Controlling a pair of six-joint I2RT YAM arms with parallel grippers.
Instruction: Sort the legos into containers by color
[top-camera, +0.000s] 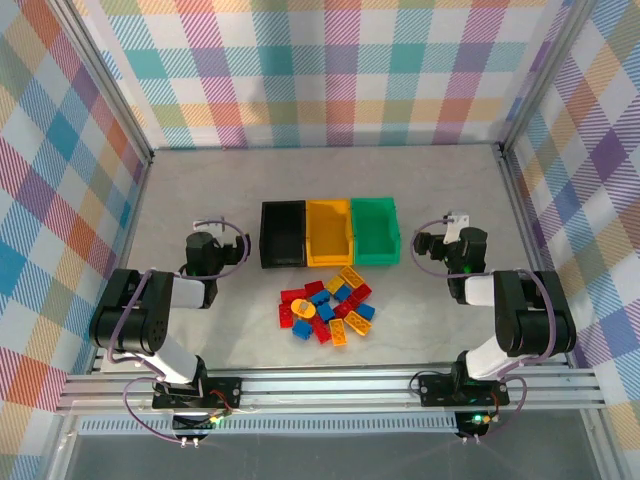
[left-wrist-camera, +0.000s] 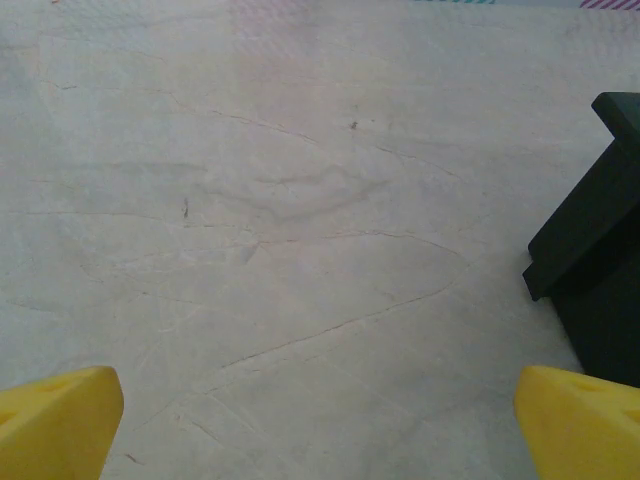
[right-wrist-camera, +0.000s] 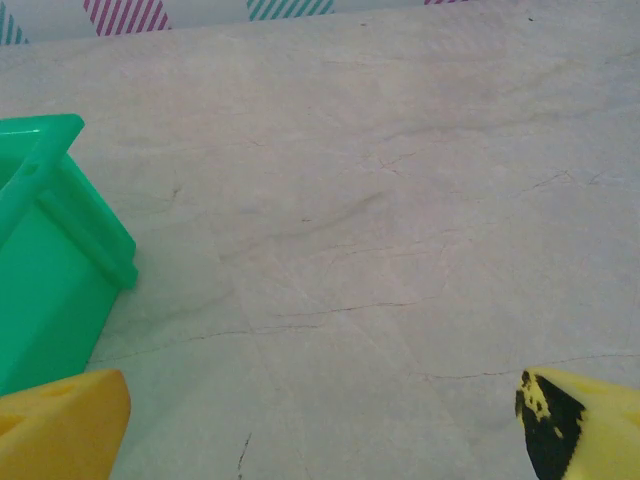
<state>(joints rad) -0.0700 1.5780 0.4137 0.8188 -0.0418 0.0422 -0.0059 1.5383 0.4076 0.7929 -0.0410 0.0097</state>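
L gripper (left-wrist-camera: 320, 425) & R gripper (right-wrist-camera: 320, 425) both wide open, empty, flanking bins (top-camera: 329, 204). Legos (top-camera: 328, 305) heaped on tabletop (top-camera: 200, 185) just in front. Take an edge lego first, straight down, one per grab.

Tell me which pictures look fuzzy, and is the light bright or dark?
Top external: bright, even light, the legos sharp, barely any shadows. Left wrist: the yellow fingers and the black bin look soft-edged. Right wrist: the green bin is fuzzy too.
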